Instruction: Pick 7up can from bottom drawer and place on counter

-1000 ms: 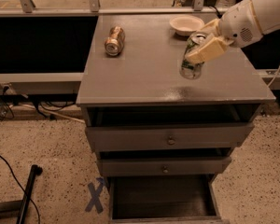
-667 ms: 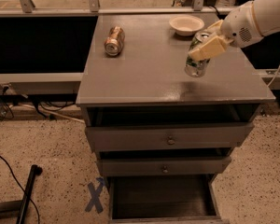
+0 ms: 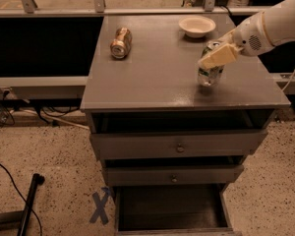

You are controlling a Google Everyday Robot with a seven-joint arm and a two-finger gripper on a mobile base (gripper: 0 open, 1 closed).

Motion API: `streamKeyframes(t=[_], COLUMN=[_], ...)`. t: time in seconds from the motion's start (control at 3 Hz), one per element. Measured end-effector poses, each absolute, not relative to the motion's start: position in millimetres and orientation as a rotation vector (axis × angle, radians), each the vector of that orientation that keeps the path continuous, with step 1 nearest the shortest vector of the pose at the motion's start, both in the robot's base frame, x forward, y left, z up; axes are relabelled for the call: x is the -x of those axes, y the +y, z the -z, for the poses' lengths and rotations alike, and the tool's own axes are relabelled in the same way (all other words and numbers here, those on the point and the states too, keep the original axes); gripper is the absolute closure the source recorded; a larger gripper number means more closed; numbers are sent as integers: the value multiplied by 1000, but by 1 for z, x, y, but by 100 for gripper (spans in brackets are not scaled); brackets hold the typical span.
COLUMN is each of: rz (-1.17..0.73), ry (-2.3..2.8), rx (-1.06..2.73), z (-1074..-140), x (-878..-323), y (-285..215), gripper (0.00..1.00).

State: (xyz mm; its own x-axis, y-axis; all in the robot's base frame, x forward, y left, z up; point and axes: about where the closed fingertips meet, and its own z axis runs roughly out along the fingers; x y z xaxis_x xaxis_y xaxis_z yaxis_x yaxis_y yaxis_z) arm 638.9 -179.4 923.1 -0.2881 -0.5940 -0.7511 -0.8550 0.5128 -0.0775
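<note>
The 7up can stands on the counter near its right front part, tilted a little. My gripper comes in from the upper right and its cream fingers are opening around the upper half of the can. The can's base is at or just above the counter surface; I cannot tell whether it touches. The bottom drawer is pulled out below the two wider drawers, and its dark inside shows nothing in it.
A golden-brown can lies on its side at the counter's back left. A white bowl sits at the back right. Two upper drawers stand slightly open. A blue X mark and a dark pole are on the floor.
The gripper with the can has shifted a little right and down toward the counter, and the can has come closer to upright.
</note>
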Motion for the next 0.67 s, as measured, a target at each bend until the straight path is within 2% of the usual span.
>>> streamKeyframes(t=[0.33, 0.67], rz=[-446, -446], ry=[2004, 2004], rx=[1184, 1184], z=[-922, -922], x=[-639, -639], y=[-178, -178], gripper=[0, 0])
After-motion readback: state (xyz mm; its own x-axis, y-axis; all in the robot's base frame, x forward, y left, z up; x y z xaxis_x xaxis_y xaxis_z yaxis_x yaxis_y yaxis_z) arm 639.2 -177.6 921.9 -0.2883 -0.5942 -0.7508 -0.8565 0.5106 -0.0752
